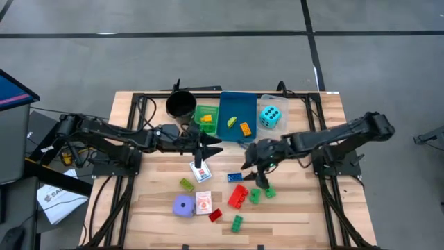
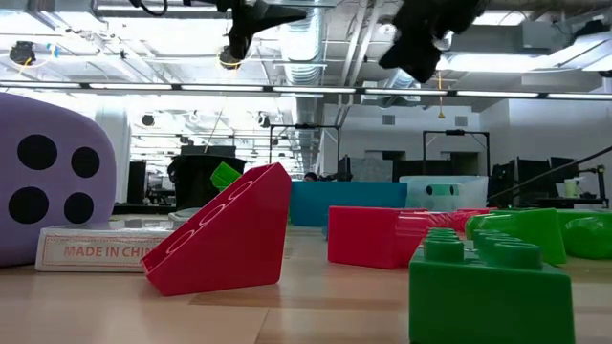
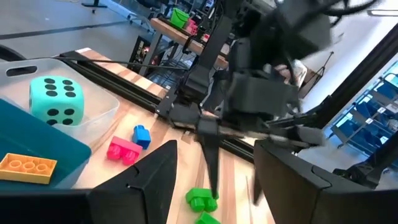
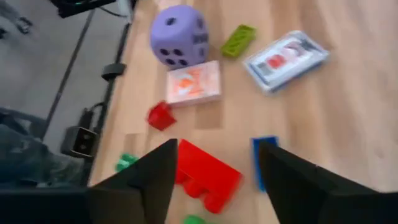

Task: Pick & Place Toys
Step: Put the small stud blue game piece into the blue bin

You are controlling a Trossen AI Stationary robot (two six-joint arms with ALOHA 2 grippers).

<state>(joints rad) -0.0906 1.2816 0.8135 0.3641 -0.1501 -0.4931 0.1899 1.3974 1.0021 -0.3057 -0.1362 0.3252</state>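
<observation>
Overhead, a wooden counter (image 1: 291, 215) fills the centre of the frame; two dark arms reach inward from left and right. The left gripper (image 1: 206, 145) hovers at mid-frame beside the green tray (image 1: 199, 111), its fingers apart and holding nothing; just below it lies a white card pack (image 1: 201, 171). The right gripper (image 1: 254, 165) hangs right of centre, its fingers parted and empty, above a blue brick (image 1: 234, 178) and a red brick (image 1: 238, 196). A purple die (image 1: 183, 205) and a second card pack (image 1: 203, 202) sit at lower centre; a cyan die (image 1: 270, 117) rests in the clear tray (image 1: 266, 100) at upper right; a black cup (image 1: 180, 104) stands at upper centre.
</observation>
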